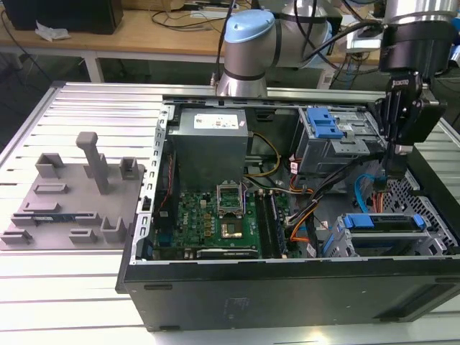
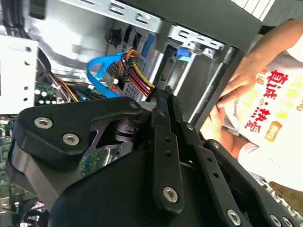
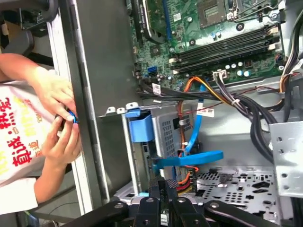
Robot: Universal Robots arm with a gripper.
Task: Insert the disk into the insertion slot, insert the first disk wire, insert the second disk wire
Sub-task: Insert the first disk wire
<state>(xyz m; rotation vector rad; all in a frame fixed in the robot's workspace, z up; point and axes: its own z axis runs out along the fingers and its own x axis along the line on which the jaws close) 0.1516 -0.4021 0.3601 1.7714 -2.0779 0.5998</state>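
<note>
Ribbed aluminium profiles make the surface (image 1: 72, 287), and on it stands an open black computer case (image 1: 287, 287) beside a matte grey plastic fixture plate (image 1: 72, 208) with blocky posts. Inside the case lie a green motherboard (image 1: 215, 215) and a grey sheet-metal power supply box (image 1: 208, 140). At the exterior view's right, the disk (image 1: 381, 221) sits in its bright blue plastic carrier inside the insertion slot (image 1: 338, 244), a grey perforated metal bay. The black gripper (image 1: 394, 176) reaches down into the case just behind this bay. In the second wrist view its flat, bolted fingers (image 2: 163, 123) are clenched close together. The first disk wire (image 2: 137, 71), a bundle of thin red, orange, yellow and black strands, ends right at their tips; they pinch its plug. The second disk wire (image 2: 102, 66), a thin flat blue ribbon, curves in a loop next to the bundle. Outside the case wall, a person's hands (image 3: 59, 123) hold a small blue object.
</note>
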